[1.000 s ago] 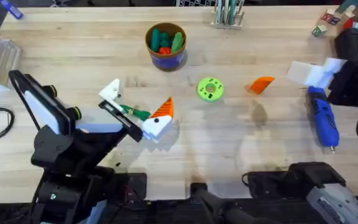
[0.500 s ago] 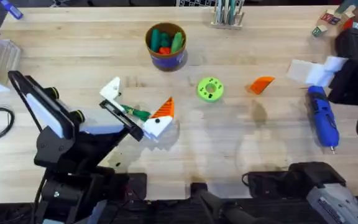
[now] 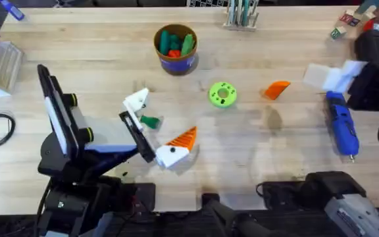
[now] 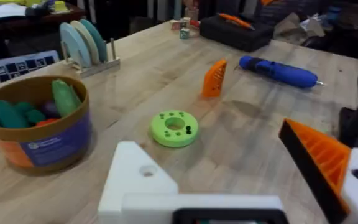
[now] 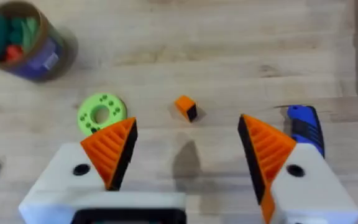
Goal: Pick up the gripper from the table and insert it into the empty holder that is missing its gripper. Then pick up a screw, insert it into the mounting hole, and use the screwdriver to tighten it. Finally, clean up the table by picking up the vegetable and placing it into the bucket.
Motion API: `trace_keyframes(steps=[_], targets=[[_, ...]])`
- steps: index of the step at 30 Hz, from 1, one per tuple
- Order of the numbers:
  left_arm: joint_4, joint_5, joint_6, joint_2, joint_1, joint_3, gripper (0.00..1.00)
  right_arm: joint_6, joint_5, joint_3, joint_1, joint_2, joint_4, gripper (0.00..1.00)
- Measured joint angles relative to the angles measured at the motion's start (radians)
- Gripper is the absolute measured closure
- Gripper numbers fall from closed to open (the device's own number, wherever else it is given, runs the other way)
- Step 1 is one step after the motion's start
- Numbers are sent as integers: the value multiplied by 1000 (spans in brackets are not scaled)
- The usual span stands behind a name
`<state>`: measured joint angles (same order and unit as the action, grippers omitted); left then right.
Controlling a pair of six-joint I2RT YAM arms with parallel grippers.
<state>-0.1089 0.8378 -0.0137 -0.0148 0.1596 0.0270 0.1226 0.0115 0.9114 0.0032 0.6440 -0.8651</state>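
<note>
The left end effector [image 3: 155, 128], fingers apart and empty, has been swung rightward toward the loose gripper [image 3: 276, 89], not yet grasped on the bench [image 3: 255, 158]. The right end effector [image 5: 185, 155] is likewise spread.

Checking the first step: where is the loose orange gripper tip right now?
In the overhead view the gripper lies untouched on the table's right half, between the green disc and the screwdriver.
</note>
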Motion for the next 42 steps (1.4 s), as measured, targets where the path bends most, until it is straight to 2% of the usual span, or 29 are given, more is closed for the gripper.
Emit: trace_keyframes(steps=[3, 7, 12, 20, 24, 29, 38, 42], targets=[[-6, 61, -5, 0, 0, 0, 15, -64, -15, 3, 0, 41, -32, 9], [-11, 118, -6, 0, 0, 0, 15, -156, -36, 3, 2, 156, -69, 10], [-13, 138, -6, 0, 0, 0, 15, -240, -43, 3, 22, 330, -28, 10], [-14, 140, -6, 0, 0, 0, 15, -443, -44, 3, 25, 482, 115, 10], [-14, 141, -6, 0, 0, 0, 15, -546, -44, 4, 25, 562, 131, 75], [-14, 143, -6, 0, 0, 0, 15, -596, -44, 4, 25, 632, 130, 197], [-14, 143, -6, 0, 0, 0, 15, -619, -44, 4, 25, 646, 134, 329], [-14, 143, -6, 0, 0, 0, 15, -623, -32, 4, 25, 649, 134, 344]])
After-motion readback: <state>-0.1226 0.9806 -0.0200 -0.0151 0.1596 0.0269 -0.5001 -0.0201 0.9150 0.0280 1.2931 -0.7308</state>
